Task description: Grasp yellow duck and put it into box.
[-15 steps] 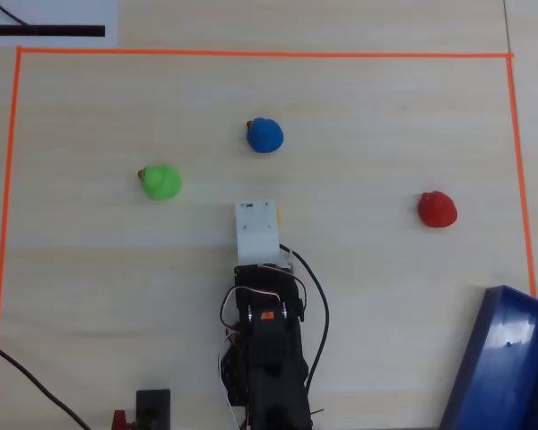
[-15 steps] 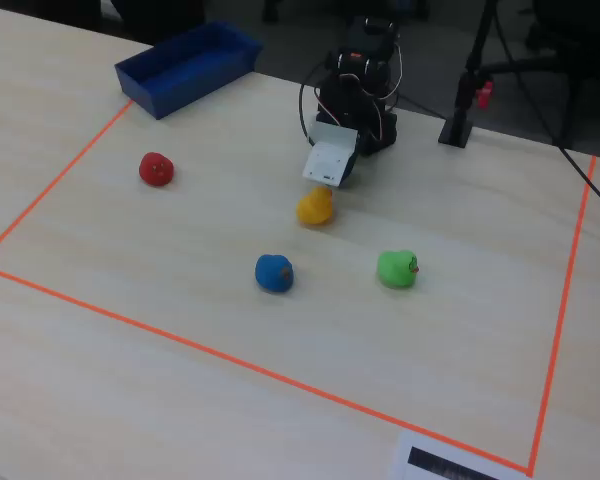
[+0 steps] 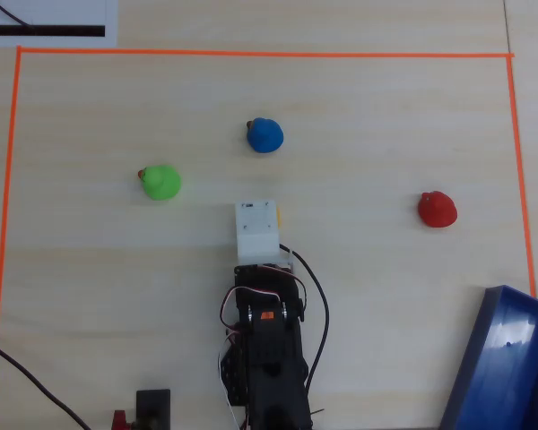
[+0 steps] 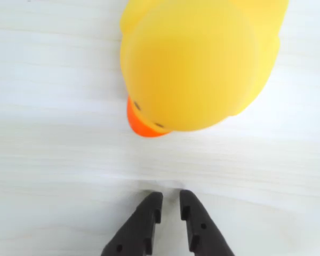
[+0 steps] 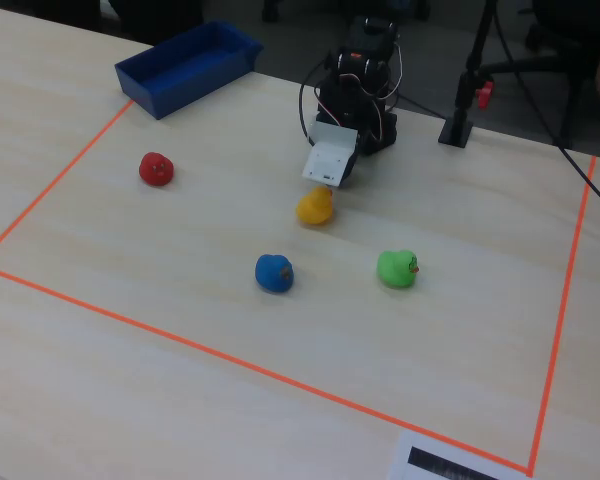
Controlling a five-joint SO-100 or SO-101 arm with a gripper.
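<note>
**Duck lies just ahead of a nearly closed pincer**

The desk (image 5: 180, 330) is pale wood with an orange tape square marked on it. The box (image 5: 185, 68) sits at the far left corner in the fixed view, on the end of a tape line and well apart from the arm.

The duck (image 4: 202, 64) stands on the desk just beyond the pincer (image 4: 170, 198). In the wrist view it fills the upper frame, its orange beak pointing down and left toward the fingertips, with a strip of bare desk between beak and tips. In the overhead view the arm's white housing covers nearly all of it; only a yellow sliver shows at the housing's right edge.

The pincer is narrow, its two black fingers almost touching, and it holds nothing. By this reading it must spread wide and advance before it can close round the duck.

No brand, label or readable writing shows on the duck or box.
</note>
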